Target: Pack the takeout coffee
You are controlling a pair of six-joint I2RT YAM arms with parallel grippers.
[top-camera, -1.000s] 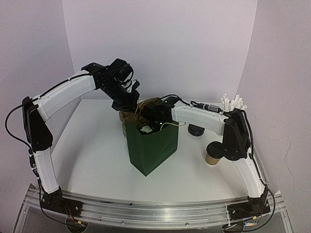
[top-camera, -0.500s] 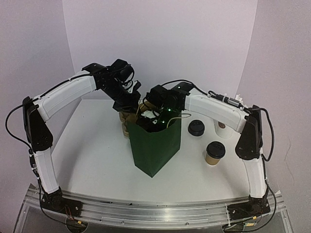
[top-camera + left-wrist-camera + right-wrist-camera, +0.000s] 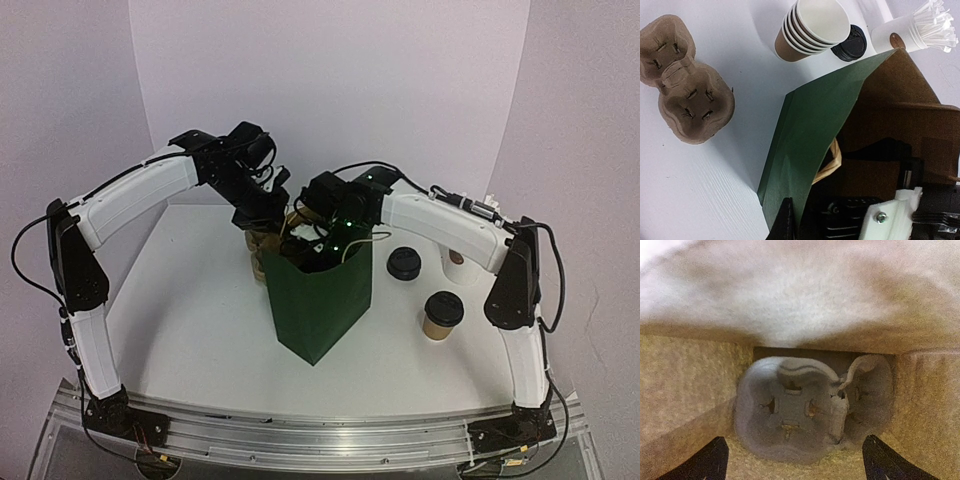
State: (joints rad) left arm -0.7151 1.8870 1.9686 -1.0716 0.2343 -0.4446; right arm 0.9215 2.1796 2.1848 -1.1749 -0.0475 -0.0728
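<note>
R gripper (image 3: 800,460) is down inside the mouth of the bag (image 3: 320,300), jaws spread wide w/ nothing in them. Its wrist cam shows only a pulp carrier (image 3: 800,415) lying flat on the bag floor below the fingers. L gripper (image 3: 791,220) is clenched, pinching the bag's back-left rim. I read that as propping the mouth open.

The coffee (image 3: 441,312) isn't packed yet. It stands upright, lid on, on the right half of the worktop (image 3: 190,320), between bag and right edge. It's closer to the near edge than the loose lid (image 3: 404,263) behind it.

Key relation: from R gripper the coffee lies to the right and toward the near edge, outside the bag and, I judge, lower than the rim. Its long axis is vertical, so I'd come in from the side w/ fingers level, or from above round the lid. R arm is clearly nearer, but its elbow link hangs near the cup, so watch for a knock. L arm is across the bag, busy w/ the rim, so no reach there. Next as I judge it: lift R out of the bag, swing right, drop to the cup.
</note>
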